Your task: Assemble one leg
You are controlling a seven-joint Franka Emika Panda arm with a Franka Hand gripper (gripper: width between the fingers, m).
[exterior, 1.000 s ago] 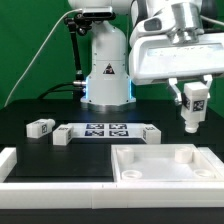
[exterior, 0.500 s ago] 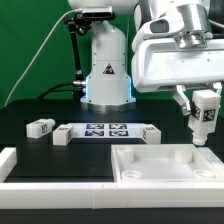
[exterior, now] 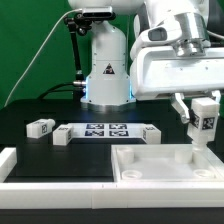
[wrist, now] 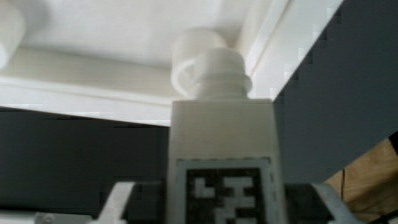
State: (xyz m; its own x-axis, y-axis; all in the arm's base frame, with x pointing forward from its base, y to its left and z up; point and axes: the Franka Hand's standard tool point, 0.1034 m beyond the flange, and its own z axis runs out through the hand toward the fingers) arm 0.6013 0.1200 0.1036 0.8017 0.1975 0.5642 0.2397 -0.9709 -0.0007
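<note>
White leg point(exterior: 206, 124) is clamped upright in my gripper point(exterior: 203, 112), held over the tray's point(exterior: 160, 168) far corner at the exterior view's right. On the wrist view its narrow tip points into that corner; I can't tell whether it touches.

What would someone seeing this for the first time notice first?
The claw holding a tagged white leg upright over the far corner of the big white tray, on the exterior view's right. Next comes the robot's white base at the back, then the marker board on the black table, with loose legs beside it.
</note>
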